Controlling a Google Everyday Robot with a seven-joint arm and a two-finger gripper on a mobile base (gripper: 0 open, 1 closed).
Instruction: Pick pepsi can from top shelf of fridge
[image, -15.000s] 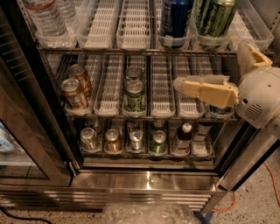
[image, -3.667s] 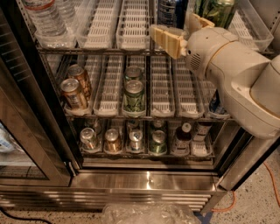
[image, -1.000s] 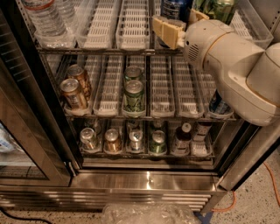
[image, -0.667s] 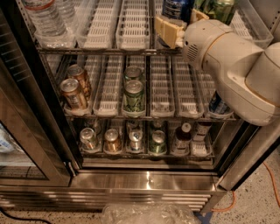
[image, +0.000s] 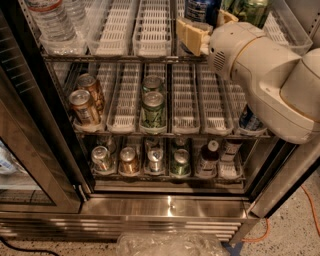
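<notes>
Progress is roughly at the halfway mark, by my reading: the approach looks finished and lifting the can out is what remains. The gripper (image: 205, 26) is up at the top shelf (image: 110, 58) of the fridge (image: 170, 205), at the front of the lane where the pepsi can (image: 199, 9) stands. Its cream fingers (image: 191, 35) have closed, one in front of the can's lower left and the other showing just to the can's right, so the can sits between them. They appear to have clamped onto it. The can stands upright on the shelf, not lifted. What is left, I judge, is to raise the can clear of the tray's clear front lip and draw it out past the door frame. The can is dark navy blue with a patch of pale small print on its side; its lid is cut off by the top edge of the view, and its base is hidden behind the near finger. Just to its right stands a green can (image: 252, 10), close enough that the right finger must slip between the two. The bulky white arm (image: 265, 75) covers the right part of the middle rack.
</notes>
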